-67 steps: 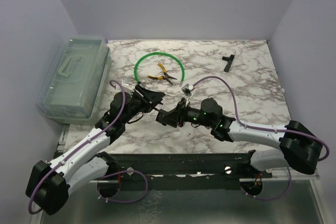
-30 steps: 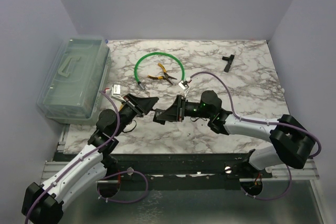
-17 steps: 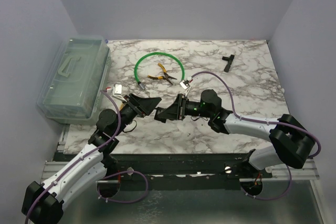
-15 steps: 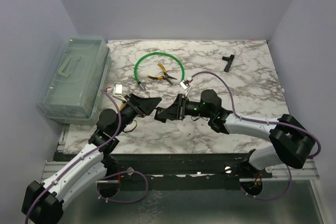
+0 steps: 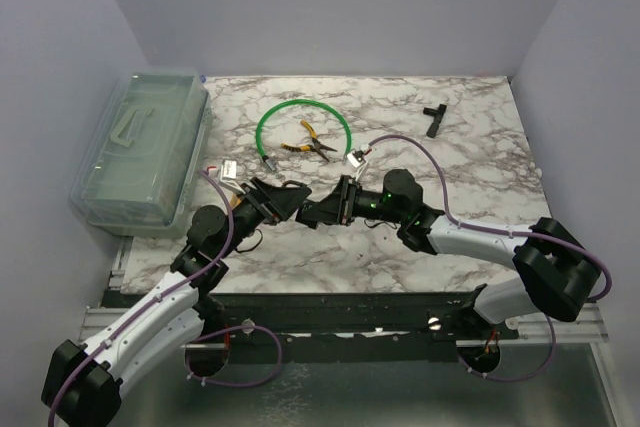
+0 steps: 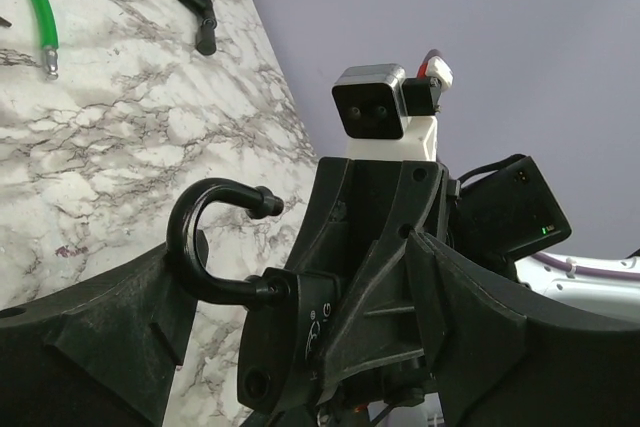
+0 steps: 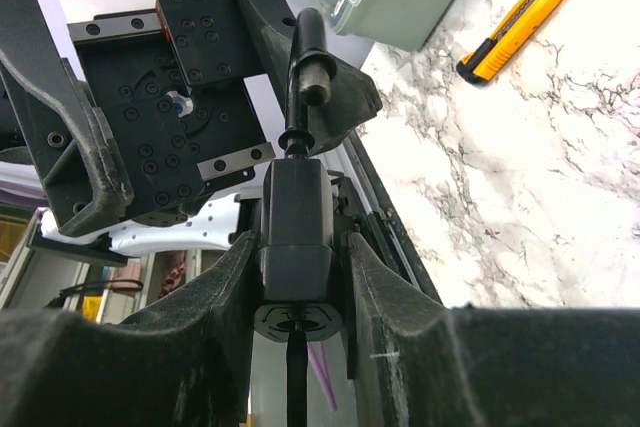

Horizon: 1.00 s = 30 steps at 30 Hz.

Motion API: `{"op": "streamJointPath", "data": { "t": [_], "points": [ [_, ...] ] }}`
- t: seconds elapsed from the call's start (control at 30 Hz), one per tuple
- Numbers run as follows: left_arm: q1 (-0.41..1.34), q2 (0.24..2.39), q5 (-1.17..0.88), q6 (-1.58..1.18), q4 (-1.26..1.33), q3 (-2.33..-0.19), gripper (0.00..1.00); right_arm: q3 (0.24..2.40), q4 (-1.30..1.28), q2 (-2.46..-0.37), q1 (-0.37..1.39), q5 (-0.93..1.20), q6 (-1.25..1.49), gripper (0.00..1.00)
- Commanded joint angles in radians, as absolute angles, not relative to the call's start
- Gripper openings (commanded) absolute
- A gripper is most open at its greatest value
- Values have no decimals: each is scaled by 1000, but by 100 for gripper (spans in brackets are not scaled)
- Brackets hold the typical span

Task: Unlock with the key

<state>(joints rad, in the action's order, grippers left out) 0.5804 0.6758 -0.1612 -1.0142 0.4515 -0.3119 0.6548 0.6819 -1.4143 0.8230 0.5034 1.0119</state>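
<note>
Since a second ago, the left gripper point(image 5: 283, 197) spreads wide, empty. The right gripper point(image 5: 318, 211) clamps the black metal padlock point(image 7: 296, 212), its shackle swung free. The tiny black key point(image 7: 292, 377), apparently the thin strip in its keyhole, looks light, stiff and slippery: pinch its flat head.

Padlock point(image 7: 295, 237) matt blk – prob. plastic; table point(image 5: 480, 147) glossy marble
</note>
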Motion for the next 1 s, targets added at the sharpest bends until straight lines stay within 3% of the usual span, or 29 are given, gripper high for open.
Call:
{"op": "streamJointPath", "data": {
  "t": [0.0,0.2,0.43,0.97],
  "points": [
    [586,655,-158,-1019,430,-325,86,664,734,-1377,813,476,1000,0],
    [586,630,-147,-1037,417,-305,84,663,748,-1378,811,477,1002,0],
    [585,615,-168,-1036,419,-301,64,658,788,-1404,810,496,1013,0],
    [586,606,-225,-1014,443,-287,39,656,917,-1451,804,605,1065,0]
  ]
}}
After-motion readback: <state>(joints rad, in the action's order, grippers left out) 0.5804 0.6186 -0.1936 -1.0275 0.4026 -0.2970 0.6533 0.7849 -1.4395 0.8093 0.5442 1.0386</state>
